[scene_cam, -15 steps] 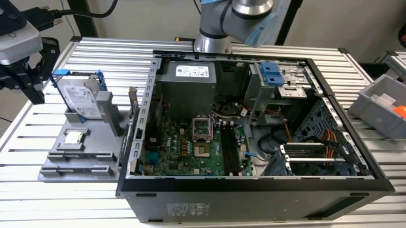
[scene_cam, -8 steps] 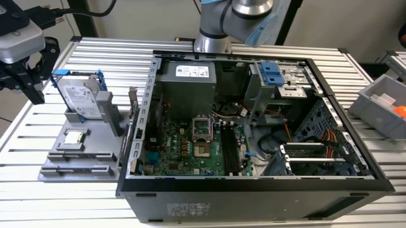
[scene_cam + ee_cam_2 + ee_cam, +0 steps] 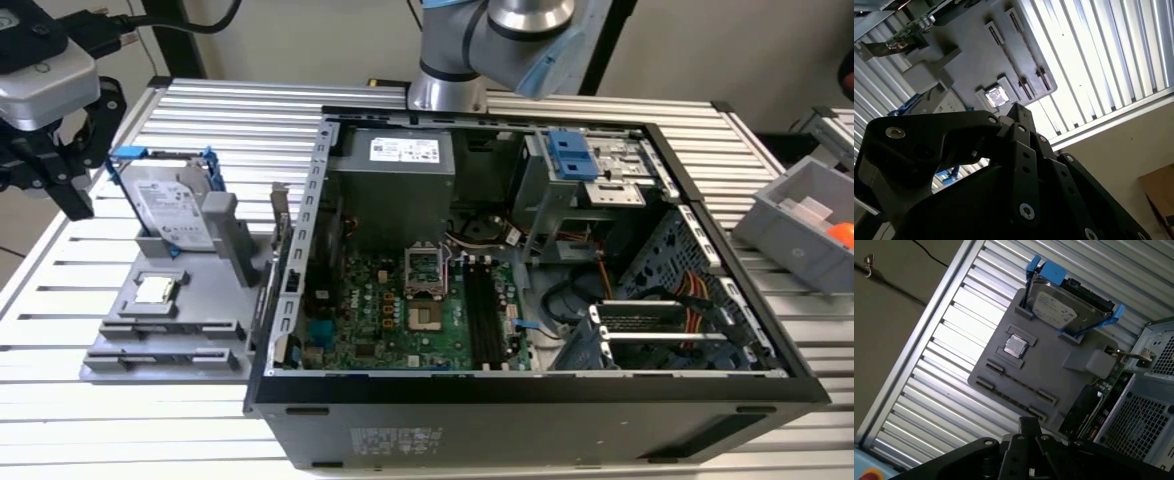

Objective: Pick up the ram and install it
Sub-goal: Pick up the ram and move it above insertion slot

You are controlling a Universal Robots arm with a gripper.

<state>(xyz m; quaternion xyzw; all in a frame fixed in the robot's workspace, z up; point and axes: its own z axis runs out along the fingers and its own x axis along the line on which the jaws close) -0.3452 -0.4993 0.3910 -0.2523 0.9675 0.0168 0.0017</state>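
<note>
Ribbed desk (image 3: 134,430) carries a grey tray (image 3: 200,318) beside the open case (image 3: 534,388). In the exterior view, at the tray's ten o'clock, the claw (image 3: 47,195) hangs shut and empty. The ram (image 3: 1021,382) seems to be the dark strip on the tray near the chip (image 3: 1015,346). A crooked descent could jam it or strike the hard drive (image 3: 174,205).
</note>
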